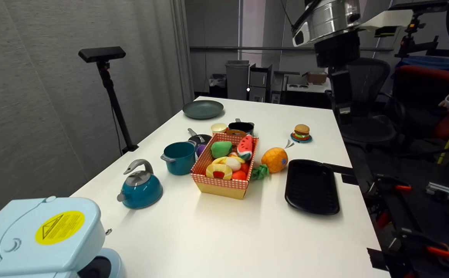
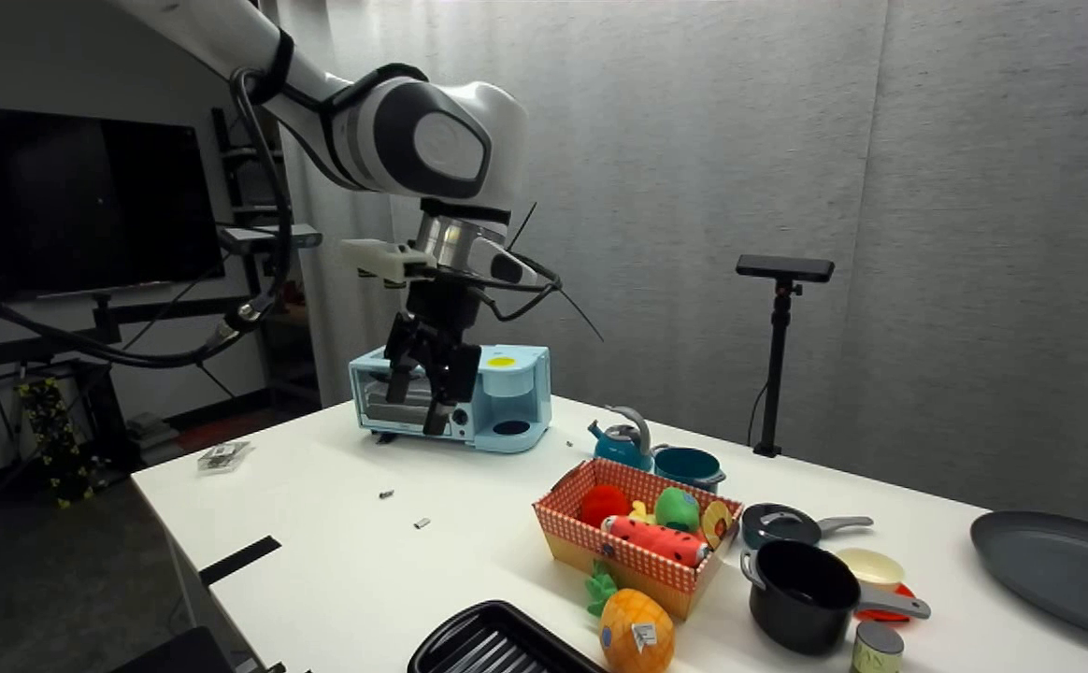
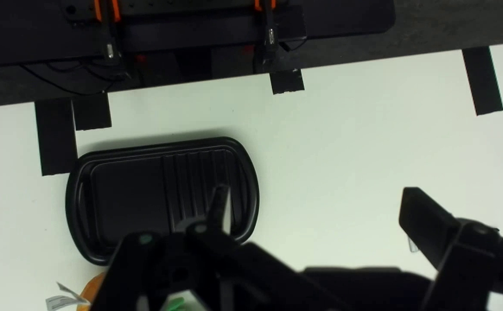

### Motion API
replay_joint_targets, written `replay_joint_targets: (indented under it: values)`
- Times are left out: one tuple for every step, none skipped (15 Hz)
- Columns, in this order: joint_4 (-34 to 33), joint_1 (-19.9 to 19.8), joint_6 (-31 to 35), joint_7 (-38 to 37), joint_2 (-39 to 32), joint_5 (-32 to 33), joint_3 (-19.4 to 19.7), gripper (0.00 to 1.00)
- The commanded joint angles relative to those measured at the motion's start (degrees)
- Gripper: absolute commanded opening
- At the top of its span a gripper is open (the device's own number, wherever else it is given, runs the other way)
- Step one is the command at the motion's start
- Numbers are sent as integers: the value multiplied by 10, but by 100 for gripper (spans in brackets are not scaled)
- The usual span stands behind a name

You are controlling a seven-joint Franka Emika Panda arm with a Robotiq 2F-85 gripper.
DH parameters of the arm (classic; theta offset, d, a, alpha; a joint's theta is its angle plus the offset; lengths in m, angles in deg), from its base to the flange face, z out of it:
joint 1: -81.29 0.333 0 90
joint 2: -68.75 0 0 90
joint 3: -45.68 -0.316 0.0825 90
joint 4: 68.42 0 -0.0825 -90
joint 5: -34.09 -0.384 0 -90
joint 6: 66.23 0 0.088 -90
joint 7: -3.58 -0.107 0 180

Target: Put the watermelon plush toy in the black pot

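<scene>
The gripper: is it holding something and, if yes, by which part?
Nothing is held: the gripper is open; the watermelon plush toy lies in the basket.

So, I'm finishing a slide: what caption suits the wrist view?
Open, empty gripper above a white table, with a black tray and part of the orange pineapple toy showing.

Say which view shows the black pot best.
An exterior view shows the black pot best: mouth and long handle clear. From across the basket, an exterior view shows it only in part. The wrist view misses it.

One watermelon (image 2: 649, 536), one kettle (image 1: 142, 191)
</scene>
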Motion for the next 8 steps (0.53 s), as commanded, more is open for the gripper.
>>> replay_joint_targets:
  values:
    - [-21,-16,38,-9,-28,-18,10,100]
    - [-23,-19,51,-12,-33,-15,12,100]
    - [-24,-22,64,-15,-37,-13,14,100]
    - [-25,-26,78,-19,-41,-10,16,100]
    - [-25,-28,90,-22,-44,-9,18,100]
    - [-27,-32,101,-24,-49,-9,20,100]
    - [-29,-37,110,-22,-54,-8,25,100]
    - [-31,-40,120,-23,-60,-7,28,100]
